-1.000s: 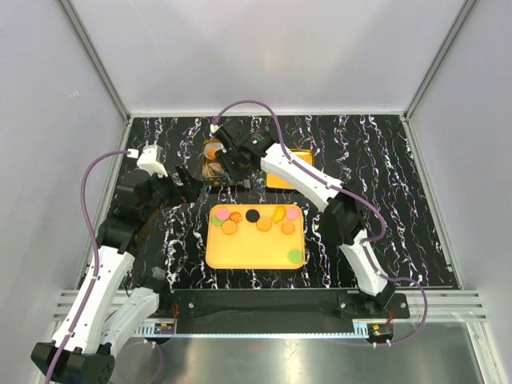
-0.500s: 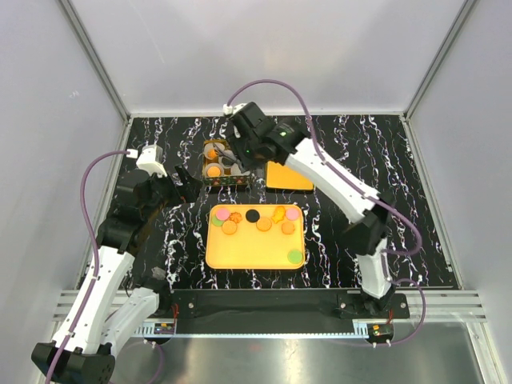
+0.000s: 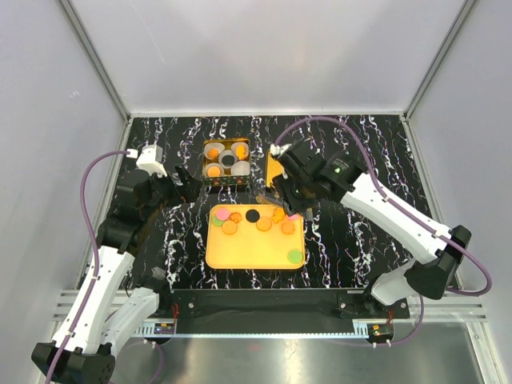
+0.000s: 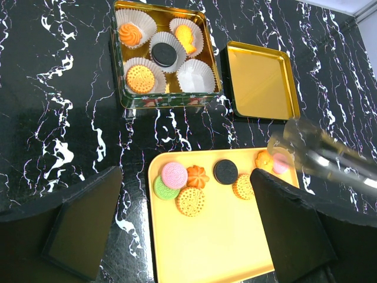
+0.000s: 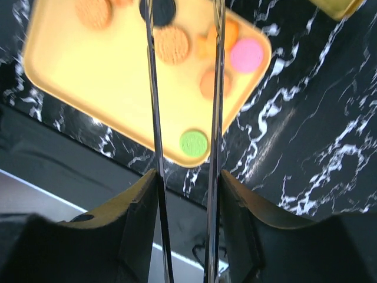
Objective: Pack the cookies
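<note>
Several cookies lie on the yellow tray [image 3: 248,254]: pink [image 4: 174,174], green [image 4: 164,188], black [image 4: 225,171], biscuit discs [image 4: 191,201] and an orange flower [image 4: 198,175]. A gold tin [image 3: 225,162] holds paper cups with an orange swirl [image 4: 130,33], a fish shape [image 4: 184,36], a black disc [image 4: 164,55] and a biscuit [image 4: 139,78]; one cup [image 4: 194,75] is empty. My right gripper [image 3: 292,192] is shut on metal tongs [image 5: 154,118], whose open tips hover just beyond the middle of the tray's far edge. My left gripper [image 4: 185,177] is open and empty, left of the tray.
The tin's gold lid [image 4: 261,81] lies upside down to the right of the tin. A single green cookie [image 5: 194,142] sits at the tray's near right corner, with a pink one [image 5: 246,55] at the far right corner. The table is black marble.
My right arm has swung with the tongs from over the tin, rightward and nearer, to the tray's far right end. The left arm has not moved.
</note>
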`<action>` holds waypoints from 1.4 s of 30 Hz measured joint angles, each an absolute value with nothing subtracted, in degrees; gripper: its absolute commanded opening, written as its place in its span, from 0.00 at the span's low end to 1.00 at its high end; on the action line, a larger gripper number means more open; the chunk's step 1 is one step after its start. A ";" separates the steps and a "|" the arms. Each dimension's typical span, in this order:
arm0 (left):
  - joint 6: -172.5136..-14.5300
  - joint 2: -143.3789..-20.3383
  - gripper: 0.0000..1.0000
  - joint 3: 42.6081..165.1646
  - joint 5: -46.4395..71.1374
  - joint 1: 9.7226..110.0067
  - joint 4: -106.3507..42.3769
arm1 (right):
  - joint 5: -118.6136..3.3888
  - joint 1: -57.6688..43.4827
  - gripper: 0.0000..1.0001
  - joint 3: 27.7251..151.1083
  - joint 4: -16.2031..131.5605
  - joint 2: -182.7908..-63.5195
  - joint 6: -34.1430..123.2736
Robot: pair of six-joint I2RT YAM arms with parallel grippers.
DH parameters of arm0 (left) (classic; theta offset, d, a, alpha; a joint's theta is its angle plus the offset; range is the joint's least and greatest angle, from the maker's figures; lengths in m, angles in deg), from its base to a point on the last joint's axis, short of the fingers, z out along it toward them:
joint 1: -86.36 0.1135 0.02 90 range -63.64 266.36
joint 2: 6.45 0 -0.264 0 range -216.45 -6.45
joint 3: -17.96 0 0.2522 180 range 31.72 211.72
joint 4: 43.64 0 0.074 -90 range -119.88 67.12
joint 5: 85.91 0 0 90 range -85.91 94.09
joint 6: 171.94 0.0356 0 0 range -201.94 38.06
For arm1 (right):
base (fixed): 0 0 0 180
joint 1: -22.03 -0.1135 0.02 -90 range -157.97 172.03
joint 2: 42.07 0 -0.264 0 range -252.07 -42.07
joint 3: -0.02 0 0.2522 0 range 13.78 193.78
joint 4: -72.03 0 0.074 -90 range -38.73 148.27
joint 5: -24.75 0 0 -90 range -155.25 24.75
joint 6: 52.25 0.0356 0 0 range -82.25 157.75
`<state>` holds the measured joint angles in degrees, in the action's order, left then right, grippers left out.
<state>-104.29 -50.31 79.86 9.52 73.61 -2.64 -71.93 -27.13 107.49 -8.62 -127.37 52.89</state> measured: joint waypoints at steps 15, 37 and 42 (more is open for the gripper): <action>-104.29 -50.46 0.99 79.86 9.52 73.70 -2.62 | -65.66 -27.16 0.51 97.09 -6.63 -126.45 54.13; -104.29 -50.46 0.99 79.86 9.52 73.70 -2.62 | -65.20 -29.60 0.50 94.40 -4.60 -129.45 54.20; -104.29 -50.46 0.99 79.86 9.52 73.70 -2.62 | -66.09 -30.54 0.50 94.40 -4.79 -130.54 54.26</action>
